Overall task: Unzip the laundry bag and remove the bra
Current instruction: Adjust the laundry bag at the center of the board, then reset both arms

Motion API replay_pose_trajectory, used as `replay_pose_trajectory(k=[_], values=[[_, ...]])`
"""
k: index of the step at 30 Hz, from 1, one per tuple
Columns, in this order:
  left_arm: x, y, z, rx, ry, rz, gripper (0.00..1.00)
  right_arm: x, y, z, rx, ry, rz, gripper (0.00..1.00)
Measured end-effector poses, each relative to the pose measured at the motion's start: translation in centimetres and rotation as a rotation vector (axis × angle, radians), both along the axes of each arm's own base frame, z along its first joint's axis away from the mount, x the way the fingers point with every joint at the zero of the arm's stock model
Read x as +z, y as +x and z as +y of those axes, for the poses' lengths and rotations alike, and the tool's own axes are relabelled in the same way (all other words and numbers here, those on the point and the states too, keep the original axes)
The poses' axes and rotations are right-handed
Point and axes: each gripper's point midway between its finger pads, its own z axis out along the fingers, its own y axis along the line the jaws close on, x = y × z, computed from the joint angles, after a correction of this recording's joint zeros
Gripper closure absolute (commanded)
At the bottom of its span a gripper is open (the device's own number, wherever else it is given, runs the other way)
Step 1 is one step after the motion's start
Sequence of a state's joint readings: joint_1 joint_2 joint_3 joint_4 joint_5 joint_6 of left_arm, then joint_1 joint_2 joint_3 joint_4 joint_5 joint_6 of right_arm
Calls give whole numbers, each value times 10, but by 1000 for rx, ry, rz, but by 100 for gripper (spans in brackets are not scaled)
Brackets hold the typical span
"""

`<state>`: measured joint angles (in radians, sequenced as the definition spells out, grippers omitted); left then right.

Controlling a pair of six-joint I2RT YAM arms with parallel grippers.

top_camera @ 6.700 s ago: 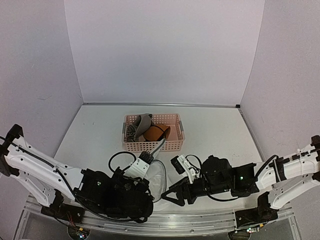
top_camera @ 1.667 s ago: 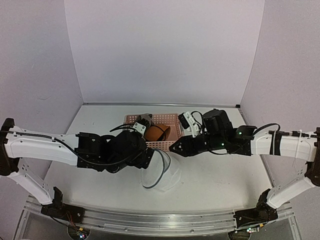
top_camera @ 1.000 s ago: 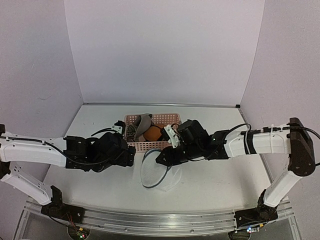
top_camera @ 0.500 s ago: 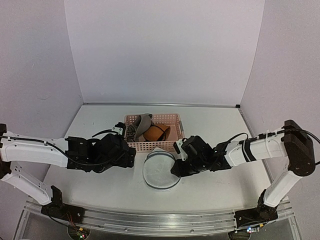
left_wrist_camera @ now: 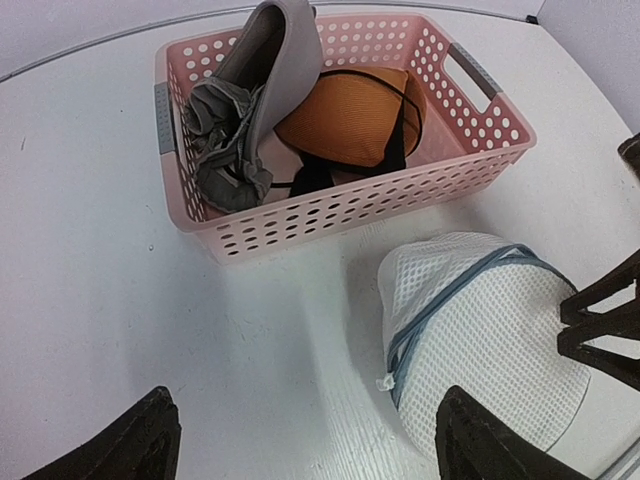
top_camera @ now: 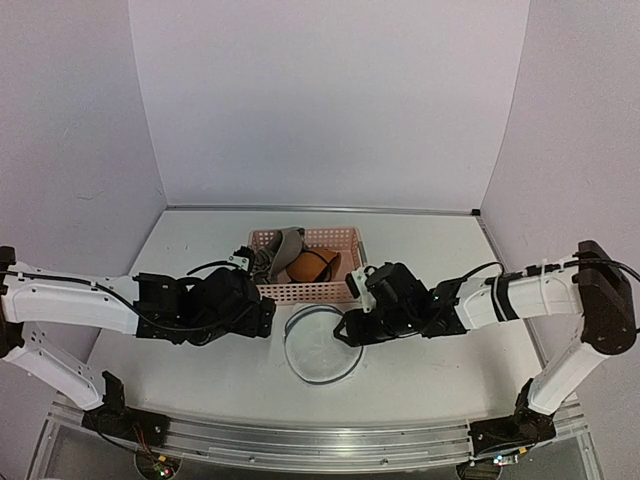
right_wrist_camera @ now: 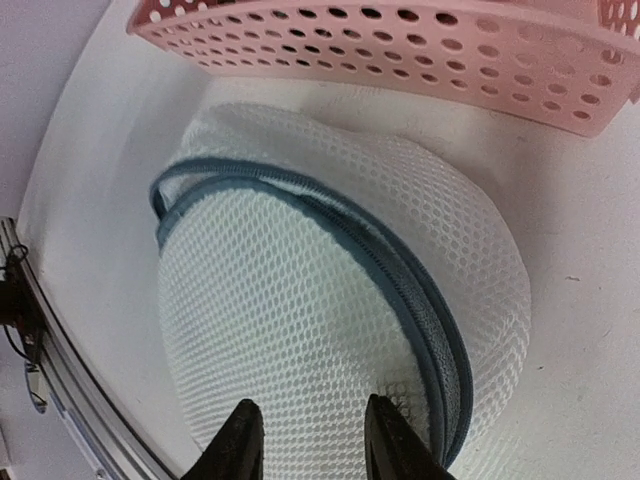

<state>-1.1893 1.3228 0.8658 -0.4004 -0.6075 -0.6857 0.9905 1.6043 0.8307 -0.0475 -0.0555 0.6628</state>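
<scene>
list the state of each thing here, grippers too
laundry bag, lid down, zip looks partly parted
pink basket, upright, holds two bras
grey bra, in the basket, sticking above its rim
orange bra, lying in the basket
left gripper, open, empty
right gripper, open over the bag

White mesh laundry bag (right_wrist_camera: pixel 300 320), grey-blue zip rim (right_wrist_camera: pixel 395 272); pink perforated basket (left_wrist_camera: pixel 330 215).

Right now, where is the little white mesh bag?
Top view: the small white mesh laundry bag lies mid-table, just in front of the pink plastic lattice basket, the right gripper at its right edge.
</scene>
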Motion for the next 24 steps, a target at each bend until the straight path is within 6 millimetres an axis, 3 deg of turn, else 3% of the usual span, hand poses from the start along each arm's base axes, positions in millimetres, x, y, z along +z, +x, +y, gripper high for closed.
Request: replay_pose_trajectory(k=[7, 13, 19, 24], values=[[5, 6, -1, 3, -19, 11, 4, 60, 6, 5, 14, 106, -116, 34], [8, 25, 9, 24, -20, 26, 0, 110, 18, -12, -27, 141, -256, 3], [12, 55, 33, 75, -21, 43, 0, 137, 48, -55, -138, 70, -403, 2], [14, 83, 68, 143, -28, 58, 0, 139, 75, -107, -266, -33, -488, 2]])
